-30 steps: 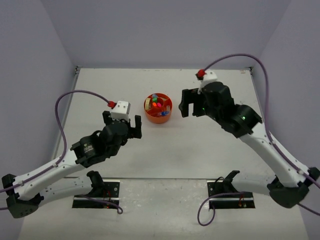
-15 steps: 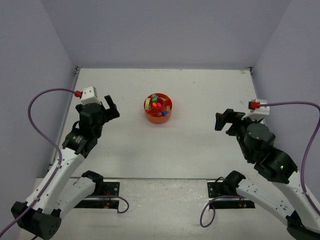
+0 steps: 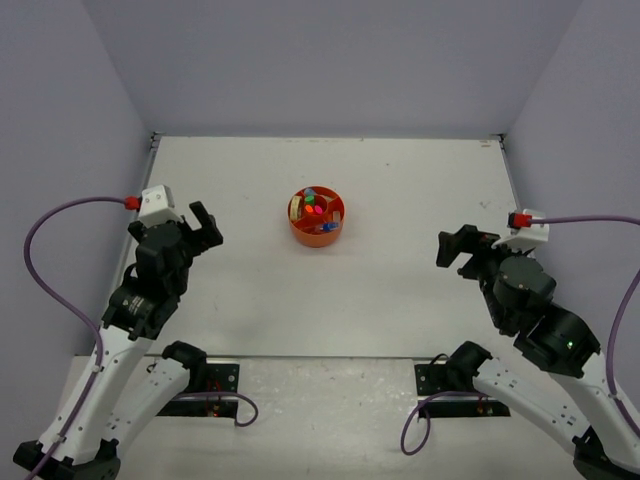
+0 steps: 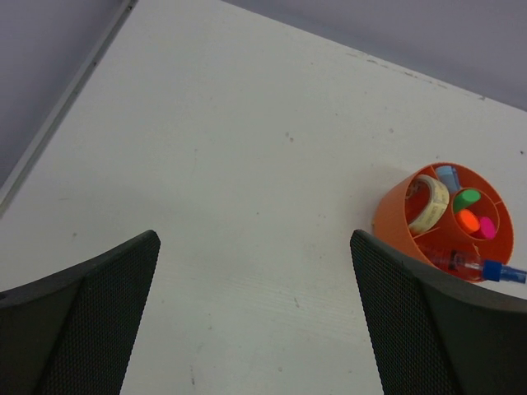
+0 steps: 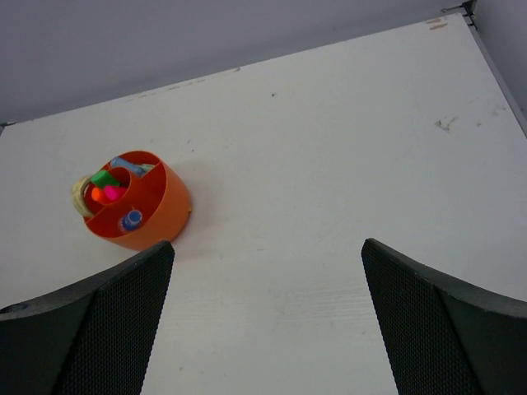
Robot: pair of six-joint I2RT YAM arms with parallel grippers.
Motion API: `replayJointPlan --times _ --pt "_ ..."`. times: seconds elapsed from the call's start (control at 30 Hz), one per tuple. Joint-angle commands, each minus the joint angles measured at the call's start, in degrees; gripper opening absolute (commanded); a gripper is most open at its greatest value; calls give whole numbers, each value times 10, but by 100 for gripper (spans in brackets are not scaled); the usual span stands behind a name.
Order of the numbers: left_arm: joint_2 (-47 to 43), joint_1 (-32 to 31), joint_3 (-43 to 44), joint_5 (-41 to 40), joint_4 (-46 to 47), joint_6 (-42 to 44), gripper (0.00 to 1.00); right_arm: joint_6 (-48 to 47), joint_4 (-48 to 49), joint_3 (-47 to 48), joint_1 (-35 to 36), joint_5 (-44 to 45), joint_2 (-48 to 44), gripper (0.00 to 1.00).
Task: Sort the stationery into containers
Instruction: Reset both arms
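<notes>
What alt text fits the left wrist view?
An orange organizer sits at the right on a white table, holding green, orange and pink caps in its centre cup, a tan band and a blue-tipped pen. The open left pincer frames the bottom, empty.

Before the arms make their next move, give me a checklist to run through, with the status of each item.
1. Left gripper open and empty: ok.
2. Right gripper open and empty: ok.
3. Orange organizer upright: ok.
4. Highlighters standing inside it: ok.
5. Pen fully inside: not ok, its blue tip pokes past the rim.
6. No stationery loose on the table: ok, none seen.
</notes>
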Motion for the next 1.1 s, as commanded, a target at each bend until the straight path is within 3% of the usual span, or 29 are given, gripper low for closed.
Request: replayJointPlan --times 0.0,0.1,0.6,1.07 --pt "-38 4 -58 -43 19 34 100 16 15 -24 -1 2 2 99" --pt "-58 4 -85 -12 41 50 100 23 13 -33 -1 3 8 99" --pt "-102 4 -92 -48 34 40 100 53 -10 -51 -1 21 -12 99" --pt "-118 4 -99 -34 46 52 100 54 -17 -60 -1 18 -40 99"
